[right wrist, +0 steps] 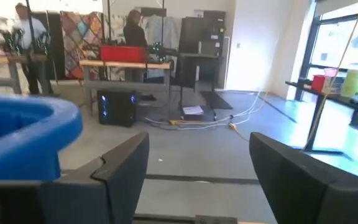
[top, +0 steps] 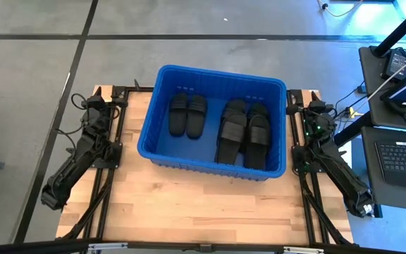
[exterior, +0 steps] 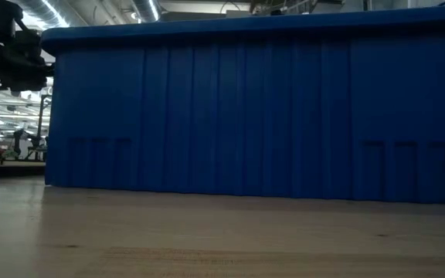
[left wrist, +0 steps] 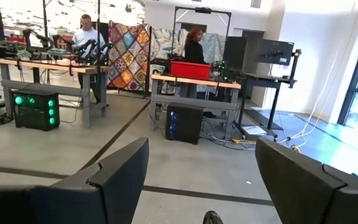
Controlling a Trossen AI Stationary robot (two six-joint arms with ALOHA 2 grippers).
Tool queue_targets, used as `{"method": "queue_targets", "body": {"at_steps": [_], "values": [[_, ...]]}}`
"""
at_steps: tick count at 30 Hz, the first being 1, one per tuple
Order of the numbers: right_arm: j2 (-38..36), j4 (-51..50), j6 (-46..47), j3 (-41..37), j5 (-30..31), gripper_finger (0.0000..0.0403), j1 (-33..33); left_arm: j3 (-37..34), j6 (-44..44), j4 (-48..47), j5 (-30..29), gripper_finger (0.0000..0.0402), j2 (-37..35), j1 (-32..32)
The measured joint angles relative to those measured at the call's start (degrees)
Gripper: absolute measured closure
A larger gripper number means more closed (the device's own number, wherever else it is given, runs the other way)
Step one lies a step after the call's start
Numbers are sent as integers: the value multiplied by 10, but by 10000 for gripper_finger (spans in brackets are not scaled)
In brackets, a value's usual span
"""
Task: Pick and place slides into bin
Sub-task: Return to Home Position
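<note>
The pale wooden plank counter [top: 203, 208] carries the blue ribbed bin [top: 189, 164], which stands directly on it between the left claw [top: 101, 101] and the right claw [top: 316, 109]. Black frame rails [top: 108, 190] run along the counter's side edges below each claw.

Light wooden tabletop [top: 189, 204] over grey concrete floor [top: 34, 63] crossed by dark tape lines; keyboard [top: 404, 156] on dark side desk, right edge of high view; beyond, person in white shirt [left wrist: 87, 34] at a workbench [left wrist: 42, 65]; patchwork quilt [left wrist: 128, 55] hanging behind; second person [left wrist: 194, 46] behind red crate [left wrist: 189, 69] on another bench; green-lit computer tower [left wrist: 36, 111] on floor; blue-lit tower [left wrist: 183, 123] under crate bench; monitor [left wrist: 272, 53] on stand; red cup [right wrist: 317, 82] on far table by window.
</note>
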Motion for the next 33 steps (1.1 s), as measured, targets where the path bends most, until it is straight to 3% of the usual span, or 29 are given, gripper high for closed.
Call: {"method": "queue_targets", "body": {"at_steps": [6, 33], "values": [[0, -3, -47, 0, 2, 125, -15, 0, 0, 0, 0, 111, 0, 0], [0, -5, -19, 0, 2, 125, -15, 0, 0, 0, 0, 111, 0, 0]]}}
